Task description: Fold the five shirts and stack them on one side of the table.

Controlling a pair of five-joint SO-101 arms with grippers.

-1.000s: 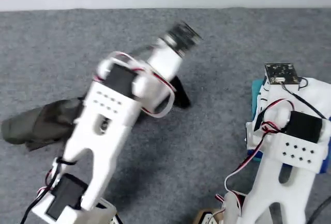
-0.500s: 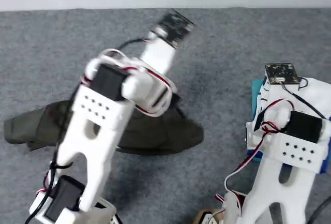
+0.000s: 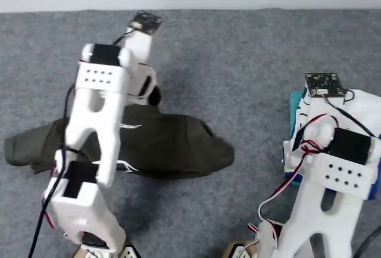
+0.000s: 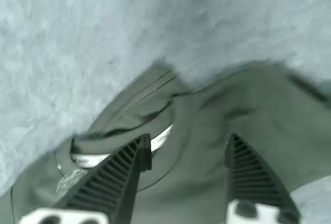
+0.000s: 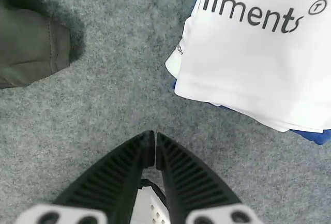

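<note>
We see the dark green shirt lying rumpled on the grey surface, toward its left side, with the left arm stretched across it and hiding part of its middle. The left gripper hangs over what looks like the collar, though the blur leaves us unsure, its jaws spread wide. The right gripper hangs well above bare surface between that shirt's edge and the folded stack, jaws pressed together. There a white shirt lies on a blue shirt, and the right arm covers most of them from above.
</note>
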